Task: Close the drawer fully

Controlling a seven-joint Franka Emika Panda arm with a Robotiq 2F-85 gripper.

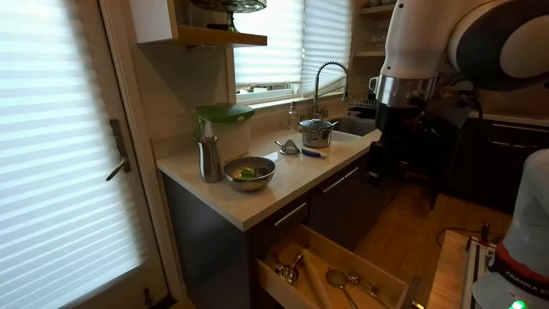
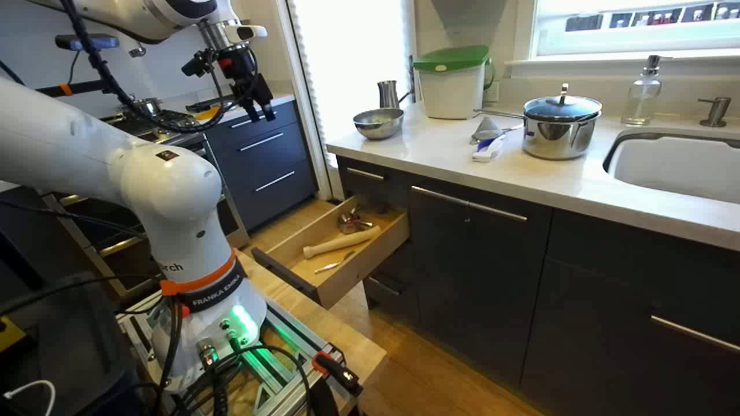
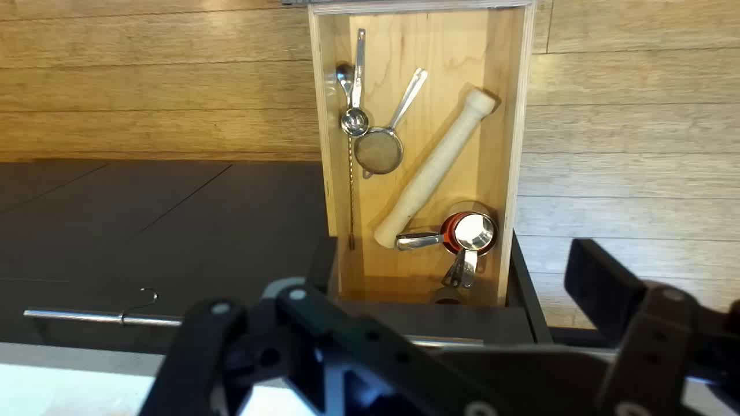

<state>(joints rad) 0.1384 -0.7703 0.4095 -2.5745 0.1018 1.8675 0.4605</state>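
Kitchen: pale surface (image 1: 296, 176) under pleated blinds (image 1: 268, 47), steel bowl (image 1: 251, 184) and lidded pot (image 1: 317, 138) on it. I've got the arm (image 2: 167, 179) reared up off its base (image 2: 217, 341), forearm (image 2: 144, 20) high in both exterior views, wrist (image 1: 405, 90) angled so the hand (image 2: 262, 117) points down. Fingers (image 3: 604, 289) spread, wide gap between them in the wrist view. Hand hangs well above the drawer (image 2: 370, 257), apart from it; from the wrist I look straight down into it. Drawer is pulled out of the dark cabinet (image 2: 474, 271), below a top front (image 2: 370, 188) with a bar handle (image 1: 290, 214); wooden pin (image 3: 435, 167), strainer (image 3: 378, 150) and measuring cups (image 3: 474, 231) lie inside.
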